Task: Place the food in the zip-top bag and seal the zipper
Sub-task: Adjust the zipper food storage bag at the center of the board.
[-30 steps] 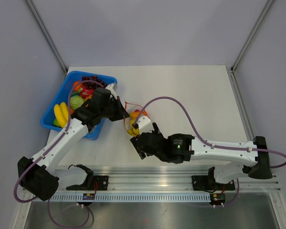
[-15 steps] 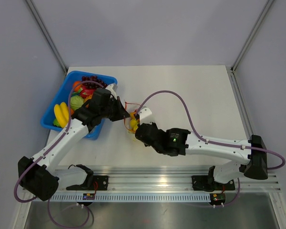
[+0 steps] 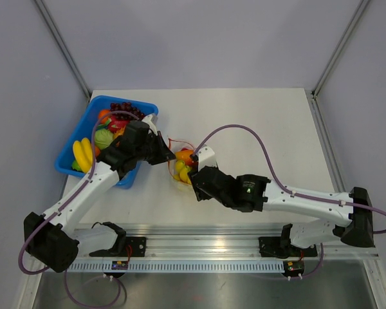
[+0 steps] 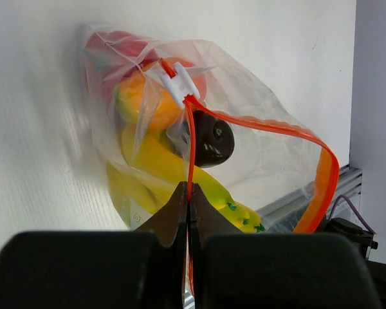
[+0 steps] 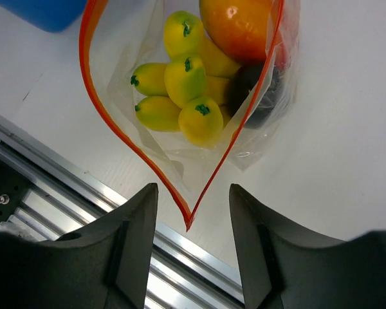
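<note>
The white tabletop (image 3: pixel 257 129), walled by grey panels, carries a blue tray (image 3: pixel 132 102) of toy fruit. Just beside it lies the zip-top bag (image 4: pixel 270 161) holding the food (image 5: pixel 186 77). The left fingers (image 4: pixel 174 212) pinch the zipper (image 4: pixel 318 187), the right fingers (image 5: pixel 132 244) gape around the bag's corner gripping nothing, and the right arm has shifted forward since a second ago.
</note>
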